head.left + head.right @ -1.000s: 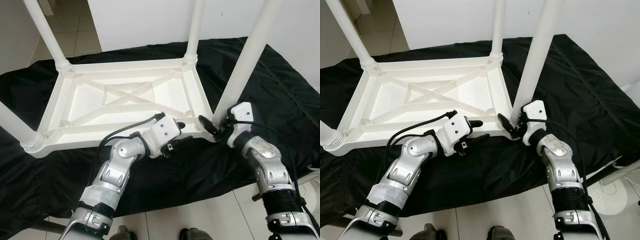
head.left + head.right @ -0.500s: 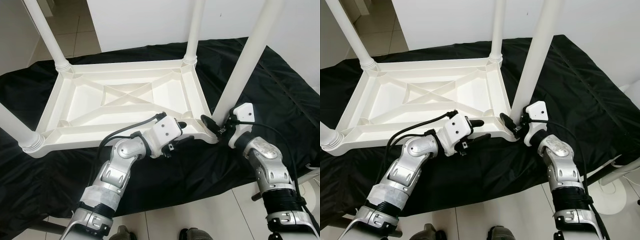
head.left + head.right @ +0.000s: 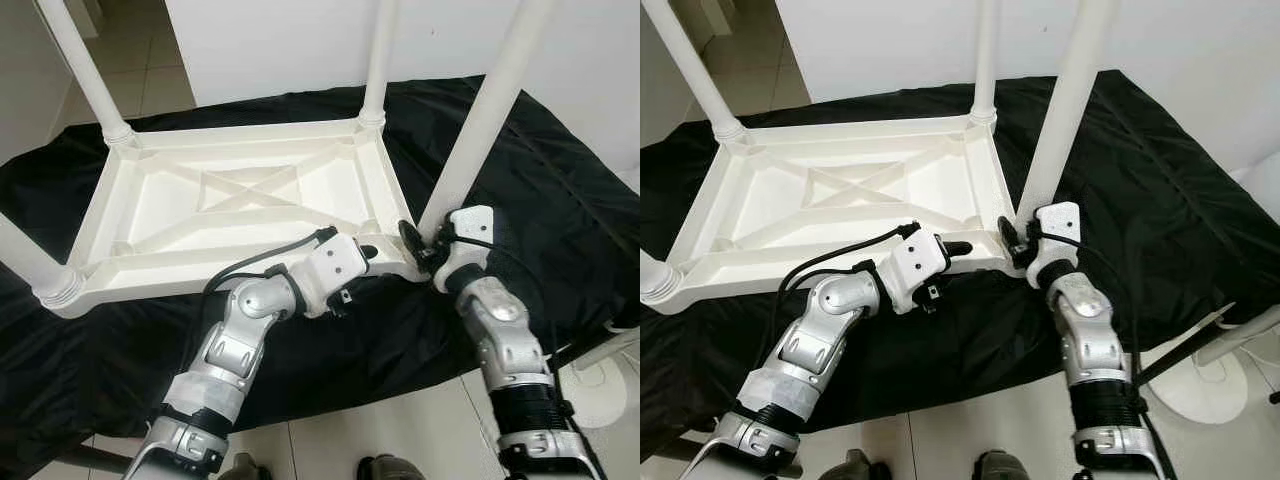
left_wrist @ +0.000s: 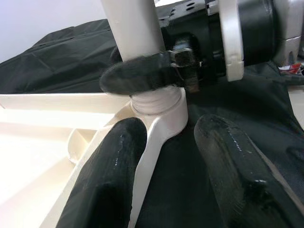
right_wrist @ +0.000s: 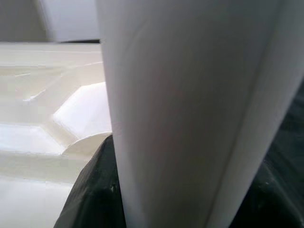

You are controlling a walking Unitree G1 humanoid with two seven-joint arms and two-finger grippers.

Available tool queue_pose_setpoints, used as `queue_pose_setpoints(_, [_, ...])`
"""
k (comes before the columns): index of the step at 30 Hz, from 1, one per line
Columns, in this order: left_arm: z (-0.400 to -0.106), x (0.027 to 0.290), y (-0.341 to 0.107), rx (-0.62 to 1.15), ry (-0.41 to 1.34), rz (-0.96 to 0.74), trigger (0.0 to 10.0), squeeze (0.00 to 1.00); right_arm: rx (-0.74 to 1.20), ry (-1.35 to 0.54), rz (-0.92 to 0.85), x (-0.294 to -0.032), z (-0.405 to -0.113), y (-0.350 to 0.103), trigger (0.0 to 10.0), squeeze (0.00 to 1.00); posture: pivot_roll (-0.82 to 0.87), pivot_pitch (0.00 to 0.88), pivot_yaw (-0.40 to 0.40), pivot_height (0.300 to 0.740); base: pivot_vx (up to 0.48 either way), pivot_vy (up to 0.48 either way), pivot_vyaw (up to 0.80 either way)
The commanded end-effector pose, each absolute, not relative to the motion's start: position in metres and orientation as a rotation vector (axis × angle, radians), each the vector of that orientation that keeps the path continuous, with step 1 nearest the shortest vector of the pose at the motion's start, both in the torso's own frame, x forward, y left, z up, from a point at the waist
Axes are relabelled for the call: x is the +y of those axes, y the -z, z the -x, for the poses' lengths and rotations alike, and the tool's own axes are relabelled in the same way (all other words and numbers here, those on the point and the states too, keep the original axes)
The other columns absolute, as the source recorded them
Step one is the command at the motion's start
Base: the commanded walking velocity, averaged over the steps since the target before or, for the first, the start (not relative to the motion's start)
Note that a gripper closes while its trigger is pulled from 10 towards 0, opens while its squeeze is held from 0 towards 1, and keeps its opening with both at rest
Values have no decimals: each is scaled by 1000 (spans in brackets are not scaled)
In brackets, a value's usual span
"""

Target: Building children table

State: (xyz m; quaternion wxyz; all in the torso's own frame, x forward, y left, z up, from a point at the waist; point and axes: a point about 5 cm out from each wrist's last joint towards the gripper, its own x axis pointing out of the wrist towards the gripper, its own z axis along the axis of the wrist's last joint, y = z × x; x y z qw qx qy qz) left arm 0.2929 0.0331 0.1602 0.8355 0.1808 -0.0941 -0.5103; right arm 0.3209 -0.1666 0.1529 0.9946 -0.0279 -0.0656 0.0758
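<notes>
A white plastic children's table (image 3: 200,275) lies upside down on a black cloth (image 3: 560,200), with its legs pointing up. My right gripper (image 3: 413,243) is shut on the near right leg (image 3: 480,130) just above its socket (image 4: 159,102). One black finger (image 4: 137,78) wraps the front of the leg, which stands between the fingers (image 5: 90,190) in the right wrist view. My left gripper (image 3: 362,266) is at the table's near rim, close to that corner. Its fingers (image 4: 118,156) stand open astride the rim.
Three other legs rise at the far right (image 3: 378,60), far left (image 3: 85,70) and near left (image 3: 25,255) corners. A white wall stands behind. Tiled floor runs along the cloth's near edge, with a white round stand base (image 3: 1210,385) at the right.
The whole view has shifted a little to the left. My right forearm has swung in closer to the leg's base, keeping its hold. The left gripper has stayed at the rim.
</notes>
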Motion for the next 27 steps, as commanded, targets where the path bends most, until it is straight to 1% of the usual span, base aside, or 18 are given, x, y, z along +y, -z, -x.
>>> queue_pose_setpoints(1, [-297, 39, -155, -188, 974, -369, 10000, 0, -138, -34, 30, -169, -322, -157, 10000, 0, -147, 61, 46, 740, 0, 0, 0])
queue_pose_setpoints(5, [-297, 39, -155, -185, 972, -371, 10000, 0, -128, 17, 24, -168, -321, -156, 10000, 0, -147, 61, 46, 740, 0, 0, 0])
queue_pose_setpoints(8, [-296, 39, -154, -184, 969, -368, 10000, 0, -109, 149, 5, -155, -318, -149, 10000, 0, -146, 60, 42, 740, 0, 0, 0])
queue_pose_setpoints(9, [-296, 39, -154, -184, 969, -368, 10000, 0, -109, 149, 5, -155, -318, -149, 10000, 0, -146, 60, 42, 740, 0, 0, 0])
queue_pose_setpoints(11, [-296, 37, -154, -184, 967, -366, 10000, 0, -112, 160, -28, -141, -318, -151, 10000, 0, -143, 61, 38, 740, 0, 0, 0])
queue_pose_setpoints(14, [-296, 35, -155, -187, 966, -362, 10000, 0, -138, 83, -31, -125, -318, -156, 10000, 0, -146, 60, 38, 740, 0, 0, 0])
queue_pose_setpoints(16, [-296, 35, -155, -188, 966, -363, 10000, 0, -133, 74, -37, -125, -318, -156, 10000, 0, -148, 58, 38, 740, 0, 0, 0])
queue_pose_setpoints(21, [-297, 36, -156, -191, 962, -367, 10000, 0, -109, 105, -40, -137, -320, -153, 10000, 0, -144, 56, 32, 740, 0, 0, 0])
queue_pose_setpoints(23, [-297, 36, -156, -191, 960, -367, 10000, 0, -112, 107, -40, -138, -321, -153, 10000, 0, -144, 56, 32, 740, 0, 0, 0])
queue_pose_setpoints(24, [-297, 36, -156, -192, 957, -366, 10000, 0, -120, 86, -49, -139, -321, -155, 10000, 1000, -145, 55, 30, 740, 0, 0, 0])
queue_pose_setpoints(27, [-298, 36, -156, -194, 953, -365, 10000, 0, -141, 52, -42, -140, -321, -158, 10000, 1000, -144, 55, 30, 740, 0, 0, 0])
